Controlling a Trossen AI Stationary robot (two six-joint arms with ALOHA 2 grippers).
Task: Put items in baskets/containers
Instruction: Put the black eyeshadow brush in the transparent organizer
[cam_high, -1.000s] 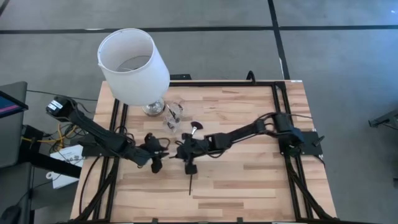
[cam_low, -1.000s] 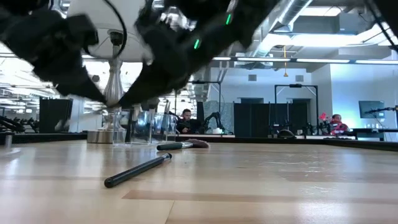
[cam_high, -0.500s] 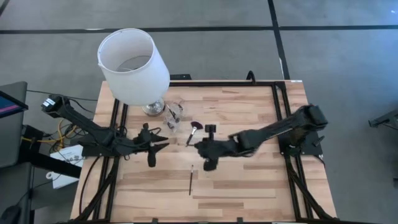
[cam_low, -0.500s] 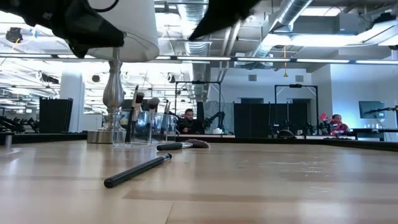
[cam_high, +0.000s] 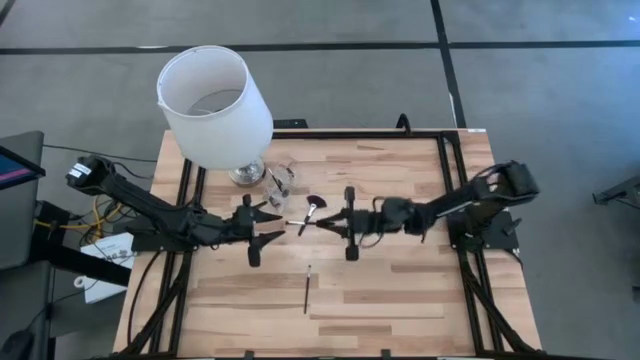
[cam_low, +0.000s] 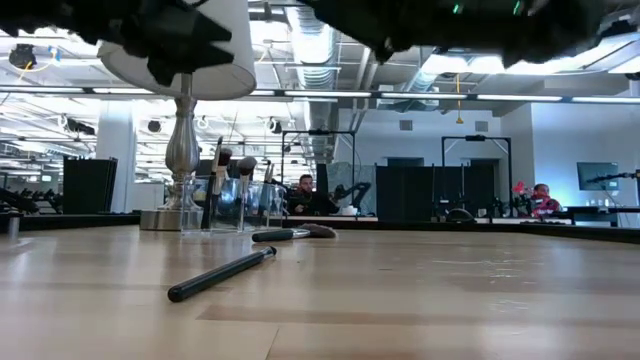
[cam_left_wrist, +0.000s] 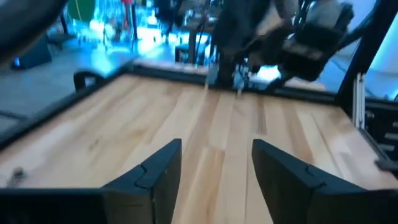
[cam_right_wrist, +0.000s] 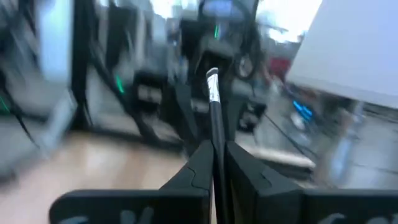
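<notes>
Left gripper (cam_high: 272, 221) open, empty, at 9 o'clock of table centre. Cup (cam_high: 281, 181) at 11 o'clock beside the lamp (cam_high: 215, 105), already holding brushes. Your right gripper (cam_high: 327, 223) clamps a brush (cam_right_wrist: 215, 118): carry step. Next, pass it to the left gripper mid-table.

Bare tabletop (cam_high: 400, 290) lies open along the near edge and far right, while the lamp (cam_high: 215, 108) looms over the clear cup (cam_high: 281, 180) at far left, the two grippers, left (cam_high: 268, 220) and right (cam_high: 328, 222), face each other mid-table, and two loose brushes (cam_high: 312, 209) (cam_high: 306, 289) lie there.
</notes>
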